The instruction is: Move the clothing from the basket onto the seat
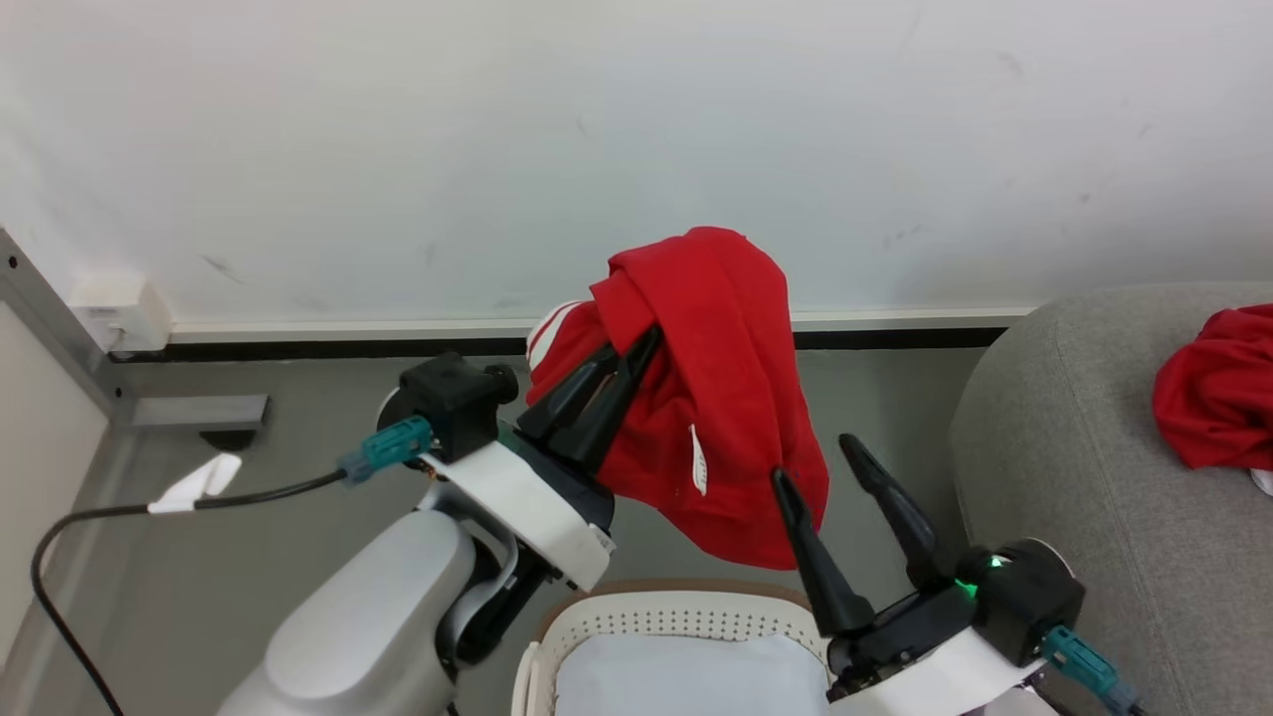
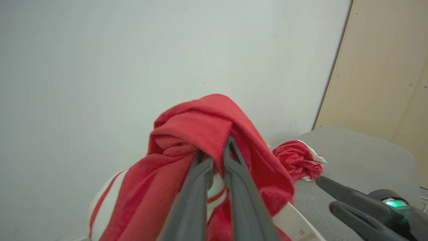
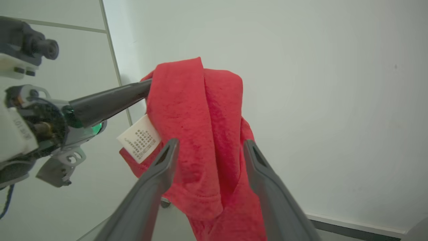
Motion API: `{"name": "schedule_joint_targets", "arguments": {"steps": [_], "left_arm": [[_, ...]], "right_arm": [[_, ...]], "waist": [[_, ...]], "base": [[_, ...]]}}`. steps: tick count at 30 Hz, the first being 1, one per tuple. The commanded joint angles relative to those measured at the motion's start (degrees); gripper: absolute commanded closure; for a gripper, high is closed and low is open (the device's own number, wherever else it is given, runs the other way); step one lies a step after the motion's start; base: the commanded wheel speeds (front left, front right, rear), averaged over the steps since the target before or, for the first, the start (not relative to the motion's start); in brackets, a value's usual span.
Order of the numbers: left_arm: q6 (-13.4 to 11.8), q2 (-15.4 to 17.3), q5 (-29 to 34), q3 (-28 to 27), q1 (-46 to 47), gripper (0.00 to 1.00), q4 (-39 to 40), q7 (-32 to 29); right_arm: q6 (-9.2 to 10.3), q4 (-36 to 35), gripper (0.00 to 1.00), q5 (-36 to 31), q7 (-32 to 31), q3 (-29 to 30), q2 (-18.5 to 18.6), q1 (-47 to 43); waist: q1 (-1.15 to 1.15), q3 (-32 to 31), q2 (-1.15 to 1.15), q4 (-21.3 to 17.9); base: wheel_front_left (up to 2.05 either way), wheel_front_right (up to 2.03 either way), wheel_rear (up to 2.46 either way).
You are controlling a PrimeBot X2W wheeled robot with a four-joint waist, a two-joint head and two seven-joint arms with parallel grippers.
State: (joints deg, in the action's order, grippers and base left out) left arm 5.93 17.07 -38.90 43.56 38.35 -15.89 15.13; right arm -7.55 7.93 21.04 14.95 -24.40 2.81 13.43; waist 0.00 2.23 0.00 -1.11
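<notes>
The left gripper (image 1: 641,348) is closed tight on a fold of the held garment (image 1: 716,328), its two dark fingers pressed together and buried in the red cloth in the left wrist view (image 2: 217,150). The garment hangs in the air over the grey floor (image 1: 298,438), in front of the pale wall (image 1: 597,149) and beyond the far rim of the basket (image 1: 676,589). It is draped over the fingertips, so its long axis runs downward from the pinched peak to a loose lower hem that shows just above the basket's brown rim. A white-striped part bulges to the left, and a white care label (image 1: 698,459) dangles on the side facing the robot. The right gripper (image 1: 814,459) is spread wide and grips nothing. Its fingers point up at the hanging cloth, which shows between them in the right wrist view (image 3: 211,143); whether they touch it cannot be told. To the right, a strip of bare floor separates the basket from the rounded edge of the seat (image 1: 1074,447). On the cushion, well apart from that edge, the second garment (image 1: 1213,388) lies crumpled. A dark skirting (image 1: 348,348) marks the foot of the wall.
</notes>
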Motion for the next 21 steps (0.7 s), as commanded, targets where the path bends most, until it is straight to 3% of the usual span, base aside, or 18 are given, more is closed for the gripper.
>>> {"name": "schedule_joint_targets", "arguments": {"steps": [1, 12, 21], "left_arm": [[0.01, -0.33, 0.78, 0.23, -0.82, 1.00, -0.04, 0.02], [0.74, -3.77, 0.20, 3.38, -2.39, 1.00, -1.00, 0.02], [1.29, -5.56, -0.65, 7.61, -2.74, 1.00, -1.05, -0.79]], "right_arm": [[0.14, 0.90, 0.00, -0.07, 0.13, -0.59, 0.36, 1.17], [0.13, 17.86, 0.00, 0.34, 0.13, -1.88, 0.05, 7.77], [0.14, 23.38, 0.00, 3.41, 0.13, -6.56, 1.89, 12.08]], "waist": [[0.00, -0.07, 0.00, 0.40], [0.00, -1.74, 0.00, 5.34], [0.00, -2.75, 0.00, 10.08]], "base": [[0.00, 0.00, 0.00], [0.00, 0.00, 0.00], [0.00, 0.00, 0.00]]}}
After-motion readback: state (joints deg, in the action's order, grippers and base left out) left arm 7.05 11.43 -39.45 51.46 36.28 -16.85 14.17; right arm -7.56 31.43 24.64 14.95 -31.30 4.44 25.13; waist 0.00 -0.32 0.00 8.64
